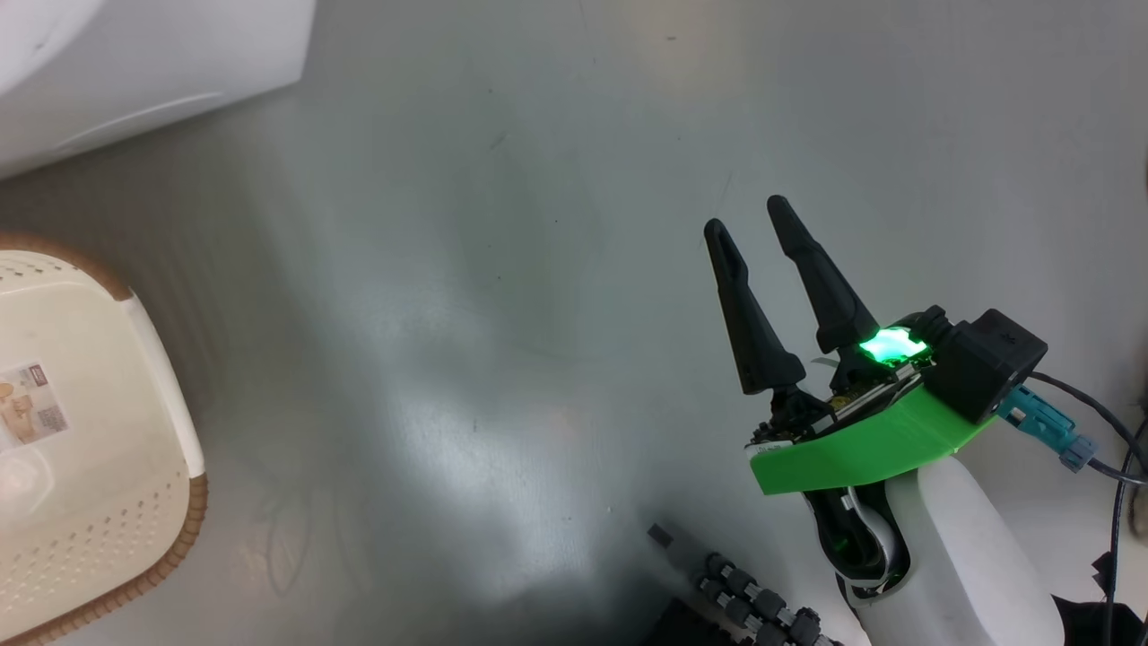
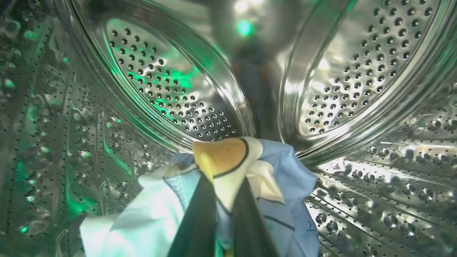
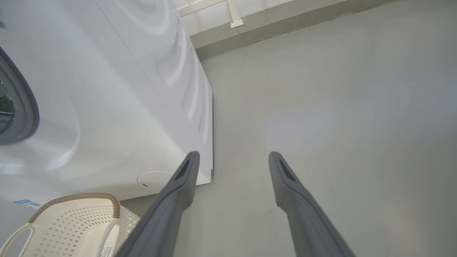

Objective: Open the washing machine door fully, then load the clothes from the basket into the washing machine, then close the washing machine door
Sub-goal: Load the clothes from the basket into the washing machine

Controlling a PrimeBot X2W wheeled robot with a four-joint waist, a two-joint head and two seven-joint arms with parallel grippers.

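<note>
While left gripper (image 2: 222, 178) is pinching clothes (image 2: 285, 167) inside washing machine (image 2: 171, 92) drum, bunch is lying crosswise over fingertips (image 2: 198, 214), spreading out to both sides; right gripper (image 1: 746, 213) is hovering spread wide over floor (image 1: 538, 269).

The clothes (image 2: 282, 167): light blue, white patches, orange-brown print outlined in black. The drum (image 2: 171, 89): shiny steel, dotted with holes, green glints. The basket (image 1: 108, 529): cream-white, perforated, brown woven-look rim. The washing machine (image 3: 107, 89): white. The floor (image 1: 538, 269): grey.
</note>
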